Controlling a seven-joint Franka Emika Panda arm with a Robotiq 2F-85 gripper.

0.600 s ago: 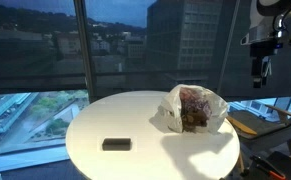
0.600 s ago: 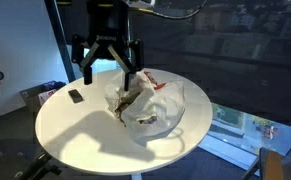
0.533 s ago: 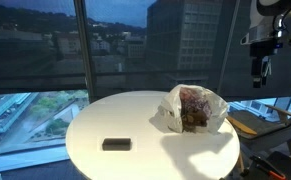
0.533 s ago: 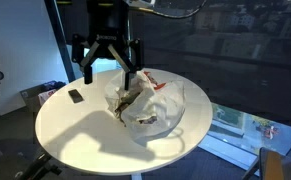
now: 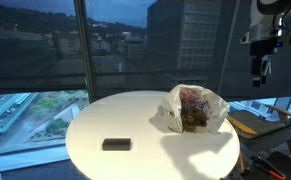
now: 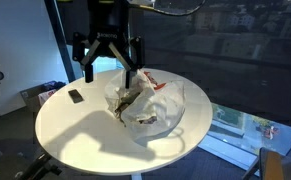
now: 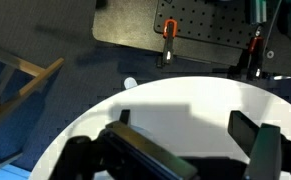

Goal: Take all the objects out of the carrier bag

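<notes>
Wrist view: my jaws spread wide at the bottom edge, nothing between them, only the white table [image 7: 185, 110] below. Bag barely in this view.
Claw: my gripper [image 6: 109, 70] is fully open, empty, hanging high over the table's far side, above and a bit off the carrier bag [image 6: 150, 108]; same in an exterior view, gripper [image 5: 259, 68] up near the window, well apart from the bag [image 5: 193, 108].
Bag: sits on the table near 1 edge, crumpled, mouth partly open, handles slack.
Contents: lilac-and-white cloth [image 5: 194, 103] shows thru the plastic w/ a tan-brown lump [image 6: 126, 101] at the mouth; can't pick out the dark round item from here.
Other: small black block [image 5: 116, 144] lies well apart from the bag, not my job.
Step, as I judge it: approach for the 1st pick; all objects seem to be inside.
How to do it well: center over the mouth, drop straight down, keep jaws wide til past the plastic rim, close on the topmost soft item only, not the film; lift slow so the bag doesn't ride up w/ it.
Risk: thin plastic snagging on a finger.
Writing/brands: none readable.
</notes>
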